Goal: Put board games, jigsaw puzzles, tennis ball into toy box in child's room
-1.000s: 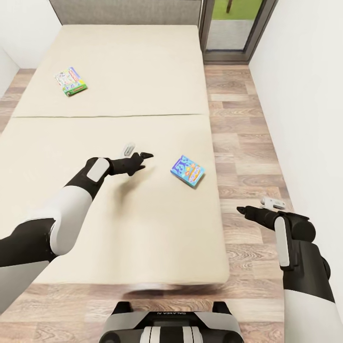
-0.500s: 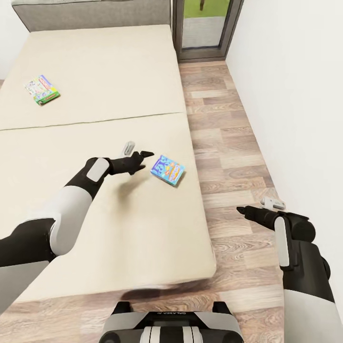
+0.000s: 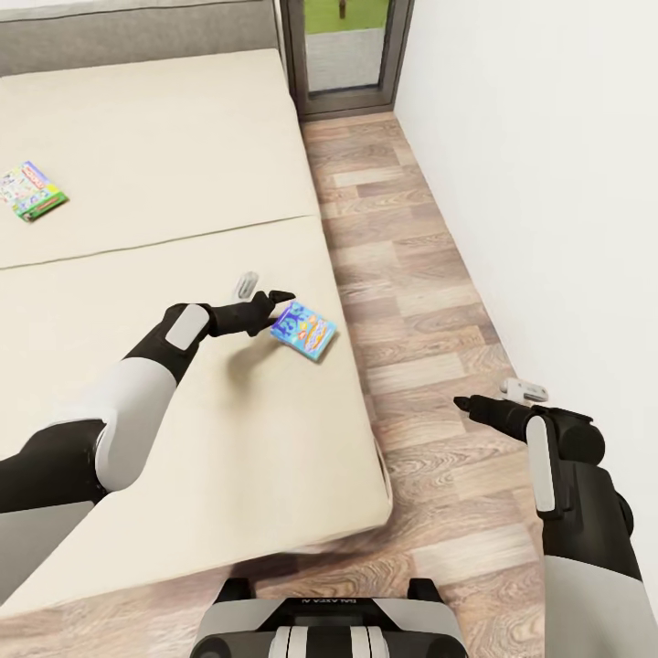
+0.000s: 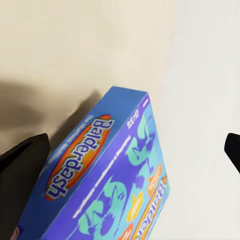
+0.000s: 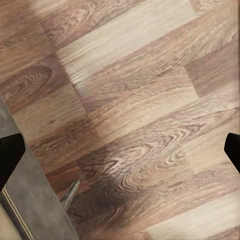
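Observation:
A small blue board game (image 3: 302, 330) marked "Balderdash" lies on the cream bed (image 3: 155, 128) near its right edge. My left gripper (image 3: 272, 305) hovers open at the box's left end. In the left wrist view the blue board game (image 4: 107, 175) lies close ahead between the two dark fingertips (image 4: 25, 160), and no contact is visible. A green-edged board game (image 3: 34, 191) rests far back on the left of the bed. My right gripper (image 3: 468, 403) hangs open over the wood floor, holding nothing. The toy box, table, jigsaw puzzles and tennis ball are out of view.
Wood-plank floor (image 3: 411, 302) runs between the bed and the white wall (image 3: 548, 183) on the right. A glass door (image 3: 345, 50) stands at the far end. The bed's grey side (image 5: 35, 205) shows beside the floor (image 5: 135, 115) in the right wrist view.
The camera has moved, so the bed and both games have slid left in the picture. The blue game now lies at my left gripper's tip. Both arms keep their pose.

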You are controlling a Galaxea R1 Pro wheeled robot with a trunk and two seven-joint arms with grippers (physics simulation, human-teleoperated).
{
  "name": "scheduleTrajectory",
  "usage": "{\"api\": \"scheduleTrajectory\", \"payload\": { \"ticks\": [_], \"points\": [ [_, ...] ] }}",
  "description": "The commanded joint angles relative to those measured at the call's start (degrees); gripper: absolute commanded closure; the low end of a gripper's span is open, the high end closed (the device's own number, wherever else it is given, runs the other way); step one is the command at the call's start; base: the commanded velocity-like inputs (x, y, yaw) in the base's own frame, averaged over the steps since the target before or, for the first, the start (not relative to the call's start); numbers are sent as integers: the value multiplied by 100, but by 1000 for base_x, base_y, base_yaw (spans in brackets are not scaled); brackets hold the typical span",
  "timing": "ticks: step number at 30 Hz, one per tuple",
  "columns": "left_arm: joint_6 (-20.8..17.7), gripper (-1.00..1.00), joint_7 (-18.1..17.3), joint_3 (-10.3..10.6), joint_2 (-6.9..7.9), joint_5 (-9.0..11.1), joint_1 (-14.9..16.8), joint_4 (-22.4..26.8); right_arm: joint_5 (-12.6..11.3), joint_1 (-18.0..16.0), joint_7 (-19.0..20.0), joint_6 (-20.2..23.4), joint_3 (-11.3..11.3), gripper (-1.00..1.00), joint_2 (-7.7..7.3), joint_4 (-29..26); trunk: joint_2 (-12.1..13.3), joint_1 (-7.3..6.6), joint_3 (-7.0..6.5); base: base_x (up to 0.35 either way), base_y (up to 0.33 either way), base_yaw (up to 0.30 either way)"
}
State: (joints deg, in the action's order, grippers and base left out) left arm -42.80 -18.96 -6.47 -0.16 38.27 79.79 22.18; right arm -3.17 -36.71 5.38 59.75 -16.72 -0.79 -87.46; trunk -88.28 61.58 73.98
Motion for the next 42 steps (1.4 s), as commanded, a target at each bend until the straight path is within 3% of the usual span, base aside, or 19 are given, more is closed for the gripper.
{"api": "scheduleTrajectory", "payload": {
  "ticks": [1,28,42],
  "points": [
    [-32,-100,6,-14,-2,-47,-2,-4,-22,-3,7,25,-6,-100,0,-4,-1,0,3,0,0,-84],
    [-26,-100,2,-21,28,-55,-33,-12,-18,-3,7,25,1,-100,15,0,-1,0,3,0,0,-21],
    [-26,-100,-1,-21,34,-52,-48,-12,-17,-3,7,25,2,-100,18,0,-1,0,3,0,0,-133]
  ]
}}
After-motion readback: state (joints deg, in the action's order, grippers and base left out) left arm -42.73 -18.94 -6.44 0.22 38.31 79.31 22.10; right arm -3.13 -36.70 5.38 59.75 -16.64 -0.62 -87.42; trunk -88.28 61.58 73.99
